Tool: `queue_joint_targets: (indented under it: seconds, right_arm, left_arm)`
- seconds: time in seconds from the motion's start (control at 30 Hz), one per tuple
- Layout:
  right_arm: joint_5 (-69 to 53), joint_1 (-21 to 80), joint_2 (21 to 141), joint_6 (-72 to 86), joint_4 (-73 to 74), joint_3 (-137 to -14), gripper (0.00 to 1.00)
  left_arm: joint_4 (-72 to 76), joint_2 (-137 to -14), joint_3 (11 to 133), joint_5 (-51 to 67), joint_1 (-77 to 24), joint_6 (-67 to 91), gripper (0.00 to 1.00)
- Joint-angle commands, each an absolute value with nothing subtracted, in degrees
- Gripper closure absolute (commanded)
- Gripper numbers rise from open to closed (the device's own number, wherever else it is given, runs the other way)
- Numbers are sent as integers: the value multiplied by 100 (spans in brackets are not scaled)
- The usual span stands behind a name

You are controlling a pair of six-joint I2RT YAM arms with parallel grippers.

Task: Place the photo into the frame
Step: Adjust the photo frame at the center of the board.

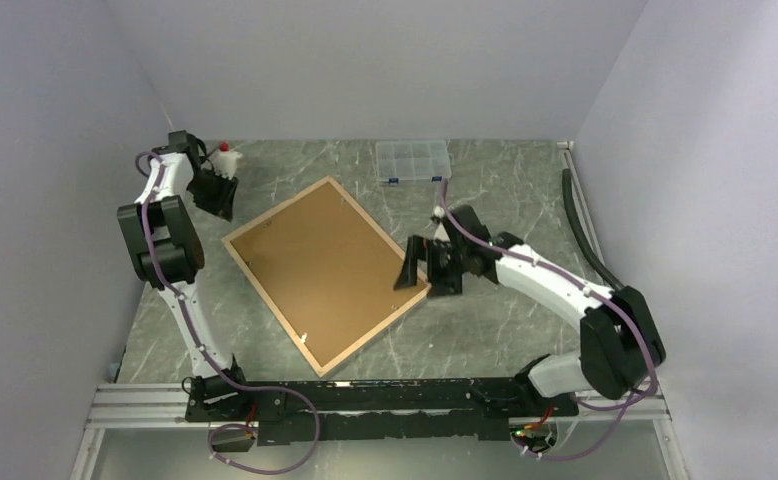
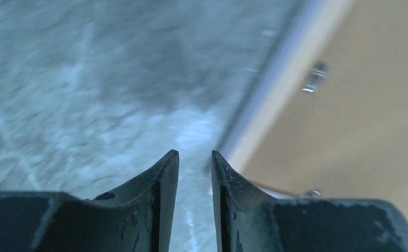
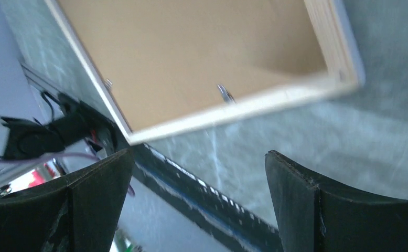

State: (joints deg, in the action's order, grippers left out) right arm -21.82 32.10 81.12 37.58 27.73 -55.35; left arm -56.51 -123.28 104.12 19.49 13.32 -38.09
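The frame (image 1: 272,307) lies back side up and turned diagonally in the middle of the table, its light wood border around a brown backing board (image 1: 325,270). The photo is out of view. My left gripper (image 1: 220,208) hangs just off the frame's left corner. In the left wrist view its jaws (image 2: 195,155) stand a narrow gap apart over bare table, the frame's edge (image 2: 275,100) just to their right. My right gripper (image 1: 423,272) is at the frame's right corner, wide open (image 3: 199,157) and empty, with the frame's border (image 3: 233,110) beyond its fingertips.
A small clear compartment box (image 1: 413,160) stands at the back. A white part with a red top (image 1: 225,150) belongs to the left gripper. A black hose (image 1: 580,230) runs along the right wall. Small metal tabs (image 3: 224,93) stick up from the backing board's edge.
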Motion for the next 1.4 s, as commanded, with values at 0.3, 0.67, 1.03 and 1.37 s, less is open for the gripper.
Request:
queue_joint_targets:
  seconds: [0.3,0.67,1.03,1.37]
  right_arm:
    - [-3467,3079,8252,5262,519,-3886,0]
    - [-3315,1606,8938,5201,-322,-4347,1]
    - [-2570,491,9114,4512,800,-5652,2]
    - [-1438,1433,8101,4109,1275,-5669,6]
  left_arm:
    - [-5020,-12815,10341,1553,1389,-2885,66]
    - [-5694,-12132,8642,2386,998,-3784,72]
    - [-6030,-11397,7490,3916,-119,-3794,73]
    - [-6658,-11199,8144,4522,604,-3789,68]
